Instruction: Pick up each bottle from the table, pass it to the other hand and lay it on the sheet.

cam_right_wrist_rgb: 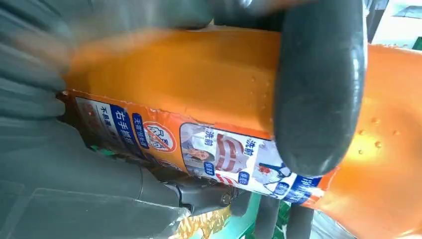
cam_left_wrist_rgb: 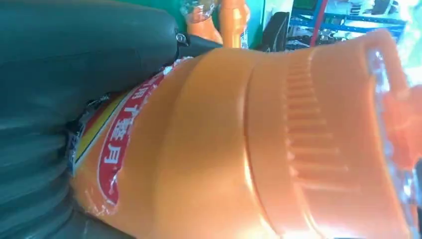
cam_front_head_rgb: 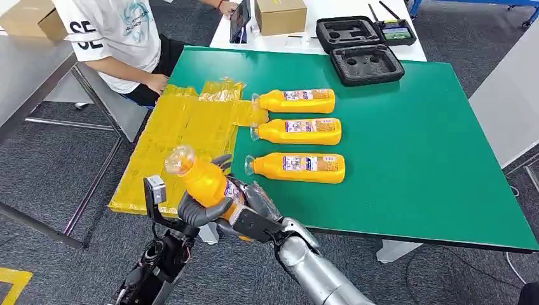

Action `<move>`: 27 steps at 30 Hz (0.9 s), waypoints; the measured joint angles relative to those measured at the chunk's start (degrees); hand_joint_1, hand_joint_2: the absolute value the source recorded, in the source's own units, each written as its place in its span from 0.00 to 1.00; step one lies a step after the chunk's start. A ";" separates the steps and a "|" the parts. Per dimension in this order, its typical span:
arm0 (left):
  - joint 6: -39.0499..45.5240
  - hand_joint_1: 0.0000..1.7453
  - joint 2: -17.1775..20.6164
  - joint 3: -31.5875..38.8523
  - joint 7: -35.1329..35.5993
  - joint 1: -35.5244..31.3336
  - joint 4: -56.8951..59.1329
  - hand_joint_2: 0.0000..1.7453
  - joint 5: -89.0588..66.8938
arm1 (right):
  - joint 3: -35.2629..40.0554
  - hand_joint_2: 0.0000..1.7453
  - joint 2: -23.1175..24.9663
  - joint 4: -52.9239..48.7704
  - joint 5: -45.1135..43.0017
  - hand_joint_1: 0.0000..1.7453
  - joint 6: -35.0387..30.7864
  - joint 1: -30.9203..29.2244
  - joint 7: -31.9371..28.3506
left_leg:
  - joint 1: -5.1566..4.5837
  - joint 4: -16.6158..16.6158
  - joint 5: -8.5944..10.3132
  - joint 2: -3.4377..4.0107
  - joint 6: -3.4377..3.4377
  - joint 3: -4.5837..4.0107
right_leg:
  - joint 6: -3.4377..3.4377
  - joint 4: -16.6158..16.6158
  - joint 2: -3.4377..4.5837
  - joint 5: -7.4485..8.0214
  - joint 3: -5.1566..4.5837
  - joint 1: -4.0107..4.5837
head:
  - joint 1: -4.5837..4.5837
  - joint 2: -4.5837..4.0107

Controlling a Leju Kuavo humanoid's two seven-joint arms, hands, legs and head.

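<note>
Both the left hand (cam_front_head_rgb: 202, 210) and right hand (cam_front_head_rgb: 254, 213) grip the orange detergent bottle (cam_front_head_rgb: 204, 181), likely heavy, stiff, slick; best held mid-body at its label.

Green table (cam_front_head_rgb: 432, 159) on grey carpet (cam_front_head_rgb: 38, 165)
</note>
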 measured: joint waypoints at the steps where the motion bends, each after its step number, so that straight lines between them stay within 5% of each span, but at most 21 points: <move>1: 0.02 1.00 0.00 0.00 -0.22 0.01 0.00 1.00 -0.48 | 0.00 1.00 0.02 0.09 0.02 0.03 -0.02 -0.02 0.00 | 0.00 0.00 0.00 0.00 0.00 0.00 | 0.00 0.00 0.00 0.00 0.00 0.00 | 0.00 0.00; 3: 0.22 1.00 0.00 0.00 -0.65 0.02 0.00 1.00 -0.98 | 0.00 1.00 0.07 0.22 0.07 0.00 -0.15 -0.09 0.02 | 0.00 0.00 0.00 0.00 0.00 0.00 | 0.00 0.00 0.00 0.00 0.00 0.00 | 0.00 0.00; 4: 0.48 1.00 0.00 0.00 -0.76 -0.06 0.00 1.00 -1.14 | 0.02 0.00 0.09 0.31 0.13 0.00 -0.28 -0.05 0.02 | 0.00 0.00 0.00 0.00 0.00 0.00 | 0.00 0.00 0.00 0.00 0.00 0.00 | 0.02 -0.02; 24: 7.69 1.00 -0.33 -0.02 -1.20 -0.38 -1.88 1.00 -5.90 | 0.09 0.00 0.92 -1.03 -3.76 0.00 -8.90 1.10 -0.11 | 0.00 0.00 0.00 0.00 0.00 -0.01 | 0.00 0.00 0.00 0.00 0.00 0.00 | 0.02 0.00; 27: 13.75 1.00 -0.50 -0.02 -2.44 -0.51 -2.36 1.00 -9.87 | -0.02 0.00 0.85 -2.51 -3.78 0.00 -12.73 2.03 -0.70 | 0.00 0.00 0.00 -0.01 0.00 -0.02 | 0.00 0.00 -0.02 0.00 0.00 0.00 | 0.04 0.00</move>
